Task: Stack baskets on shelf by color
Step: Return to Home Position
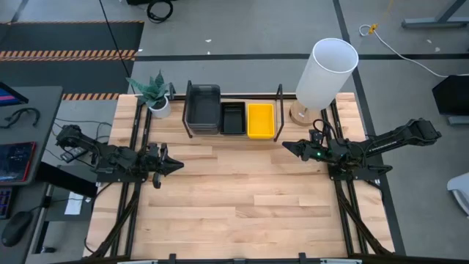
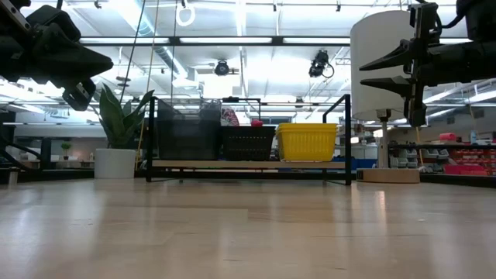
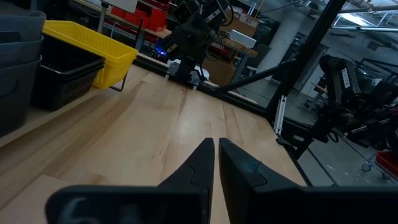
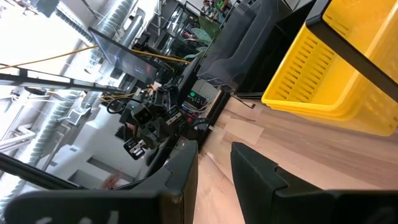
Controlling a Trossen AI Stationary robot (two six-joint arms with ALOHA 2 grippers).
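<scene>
The shelf [image 1: 281, 110] stands at the table's far edge, its light-wood board [image 2: 248, 163] framed by black rods. On the board, side by side, rest a dark grey basket stack [image 1: 202, 108], a black basket stack [image 1: 234, 117] and a yellow basket stack [image 1: 261, 120]. My left gripper [image 1: 178, 164] hovers shut over the table's left half, pointing right, well short of the shelf. My right gripper [image 1: 287, 146] hovers open near the shelf's right end, pointing left, close to the yellow baskets [image 4: 348, 68]. Neither gripper holds anything.
A white cylindrical lamp [image 1: 326, 73] on a round wooden base stands at the far right, just behind my right arm. A potted plant [image 1: 155, 94] stands at the far left, beside the shelf. Bare slatted tabletop [image 1: 234, 205] stretches between the arms and toward the near edge.
</scene>
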